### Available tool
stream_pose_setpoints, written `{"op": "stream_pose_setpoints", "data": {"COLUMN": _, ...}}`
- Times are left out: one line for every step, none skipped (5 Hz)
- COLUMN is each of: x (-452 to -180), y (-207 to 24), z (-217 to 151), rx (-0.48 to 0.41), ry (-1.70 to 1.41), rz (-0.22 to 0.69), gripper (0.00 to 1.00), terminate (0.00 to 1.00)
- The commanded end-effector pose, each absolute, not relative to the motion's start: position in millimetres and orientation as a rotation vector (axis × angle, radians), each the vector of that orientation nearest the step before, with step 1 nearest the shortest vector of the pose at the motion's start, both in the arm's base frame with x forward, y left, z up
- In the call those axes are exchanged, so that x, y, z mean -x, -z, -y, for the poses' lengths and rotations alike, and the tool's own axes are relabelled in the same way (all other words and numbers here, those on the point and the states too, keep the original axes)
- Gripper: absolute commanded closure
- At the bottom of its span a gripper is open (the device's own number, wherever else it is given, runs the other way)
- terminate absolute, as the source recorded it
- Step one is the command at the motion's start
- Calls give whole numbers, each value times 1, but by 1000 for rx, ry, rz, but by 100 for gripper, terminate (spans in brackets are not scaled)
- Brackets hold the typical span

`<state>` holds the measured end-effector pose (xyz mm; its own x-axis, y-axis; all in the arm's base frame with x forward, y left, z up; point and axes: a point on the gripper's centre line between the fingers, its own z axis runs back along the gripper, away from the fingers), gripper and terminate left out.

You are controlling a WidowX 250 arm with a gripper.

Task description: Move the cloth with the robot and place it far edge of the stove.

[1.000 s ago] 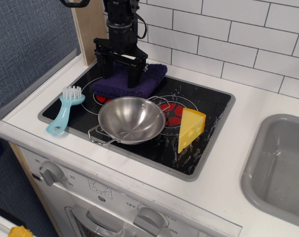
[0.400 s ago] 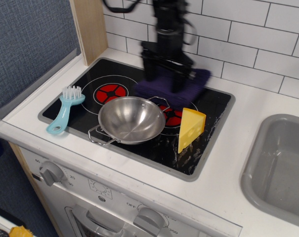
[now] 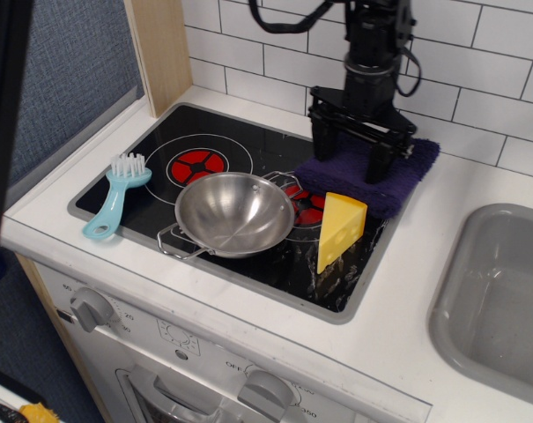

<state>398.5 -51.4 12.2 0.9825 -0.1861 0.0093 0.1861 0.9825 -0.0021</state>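
Note:
The dark purple cloth lies at the back right corner of the black stove, hanging over its grey rim onto the white counter. The black robot arm comes down from above. Its gripper stands on the cloth with the fingers spread wide apart and the tips pressed into the pile. It looks open, not pinched on a fold.
A steel bowl sits mid-stove, a yellow cheese wedge to its right just in front of the cloth. A blue brush lies at the left edge. A grey sink is at the right; the tiled wall is behind.
The gripper has swept from the back left burner to the back right corner, and the cloth has moved with it. The bowl, cheese and brush have not moved.

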Motion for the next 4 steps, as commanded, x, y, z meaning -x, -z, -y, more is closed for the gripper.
{"op": "stream_pose_setpoints", "data": {"x": -392, "y": -22, "z": 70, "rx": -28, "ry": 216, "rz": 6, "gripper": 0, "terminate": 0}}
{"op": "stream_pose_setpoints", "data": {"x": -396, "y": -63, "z": 63, "rx": -90, "ry": 236, "rz": 67, "gripper": 0, "terminate": 0}}
{"op": "stream_pose_setpoints", "data": {"x": -392, "y": -93, "z": 51, "rx": -96, "ry": 244, "rz": 111, "gripper": 0, "terminate": 0}}
{"op": "stream_pose_setpoints", "data": {"x": -386, "y": -95, "z": 51, "rx": -27, "ry": 240, "rz": 117, "gripper": 0, "terminate": 0}}
